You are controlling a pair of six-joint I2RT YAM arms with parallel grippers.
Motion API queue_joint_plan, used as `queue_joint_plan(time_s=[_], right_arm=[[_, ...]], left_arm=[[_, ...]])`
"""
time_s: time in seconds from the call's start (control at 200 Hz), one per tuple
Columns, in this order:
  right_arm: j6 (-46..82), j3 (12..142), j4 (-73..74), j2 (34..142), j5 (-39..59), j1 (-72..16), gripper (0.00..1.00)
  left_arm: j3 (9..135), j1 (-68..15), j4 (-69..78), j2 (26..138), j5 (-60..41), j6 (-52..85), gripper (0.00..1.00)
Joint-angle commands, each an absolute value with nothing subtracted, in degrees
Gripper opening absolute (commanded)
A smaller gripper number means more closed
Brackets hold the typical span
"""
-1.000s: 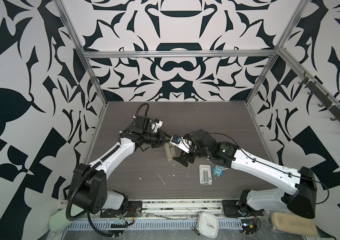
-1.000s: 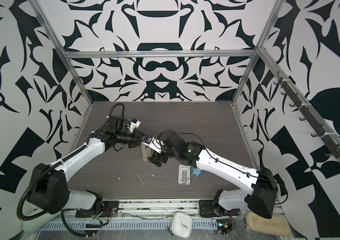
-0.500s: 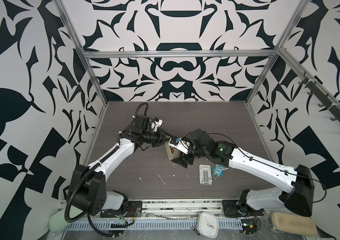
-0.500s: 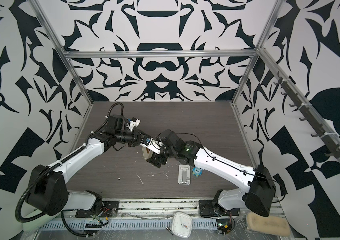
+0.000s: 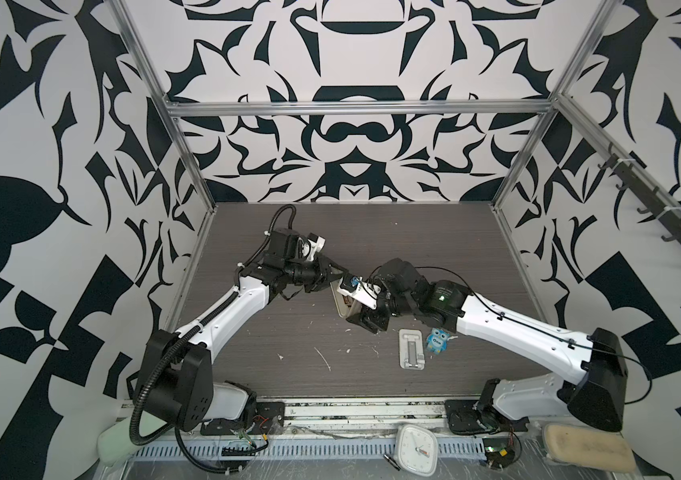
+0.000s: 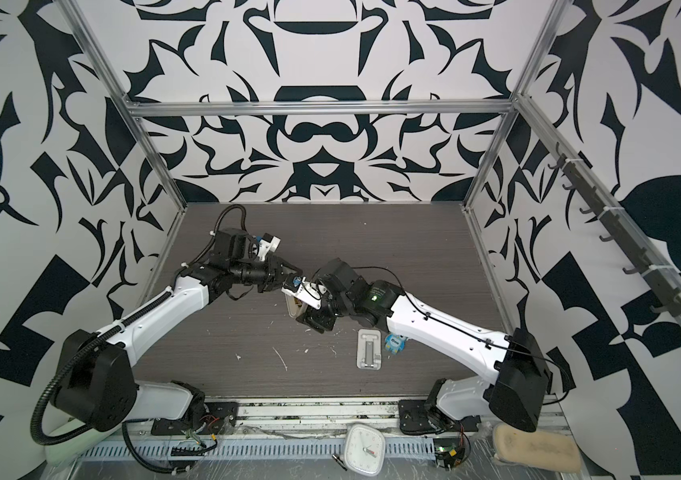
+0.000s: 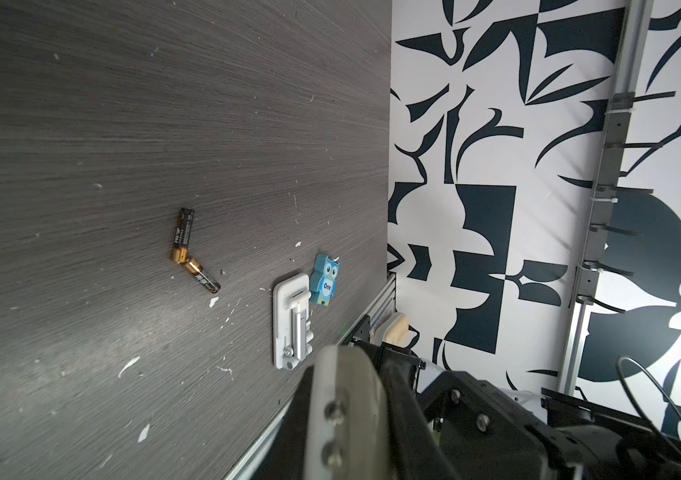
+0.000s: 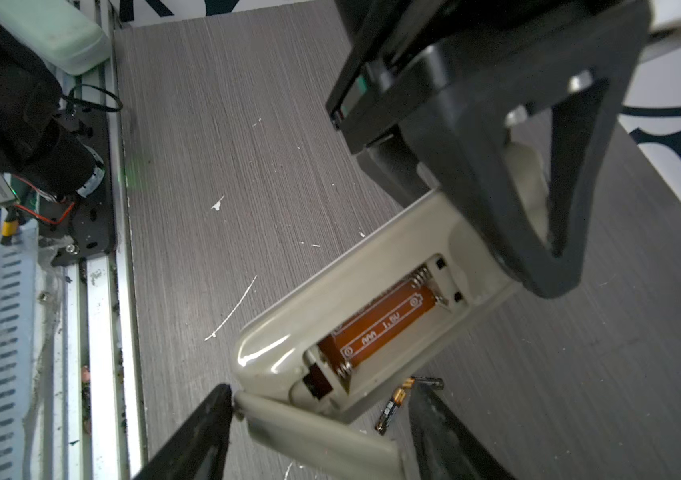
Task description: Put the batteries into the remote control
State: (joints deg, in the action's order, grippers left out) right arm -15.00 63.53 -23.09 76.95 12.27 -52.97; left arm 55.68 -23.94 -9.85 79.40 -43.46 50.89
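Black left pincer (image 8: 484,241) clamps the remote control (image 8: 330,316), right pincer (image 8: 320,388) straddling its cover (image 8: 322,444).

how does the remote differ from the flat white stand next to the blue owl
The remote control shows a beige-grey back with an open, empty battery bay; the stand is white with a silvery bar. The remote control is held up tilted by the left gripper; the stand lies flat on the table, untouched. Both are slim pale oblongs.

White arms (image 5: 509,328); black joints (image 5: 596,386); black right claw (image 8: 322,395).
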Motion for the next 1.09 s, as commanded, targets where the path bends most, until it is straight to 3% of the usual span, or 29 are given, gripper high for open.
queue_joint_plan(time_s=[0.0,0.26,0.5,0.635,1.09], right_arm=[[-15.3,66.2,-22.3,76.9,12.4,-52.8,0.64],[-15.6,66.8,-22.8,77.2,12.4,-52.8,0.48],[-15.4,66.5,-23.0,77.1,12.1,-52.8,0.4],[-15.0,65.8,-23.1,76.2,11.1,-52.7,0.43],[-10.8,64.6,-24.4,73.8,8.9,-50.0,0.68]], left_arm=[[54.5,-23.8,-8.3,78.0,-44.9,51.7,0.0],[54.4,-23.8,-7.7,78.3,-44.9,52.3,0.0],[54.6,-23.8,-7.9,78.7,-44.9,52.4,0.0],[54.6,-23.3,-9.7,79.0,-42.7,51.6,0.0],[48.2,-14.7,-13.7,75.3,-37.2,50.0,0.0]])
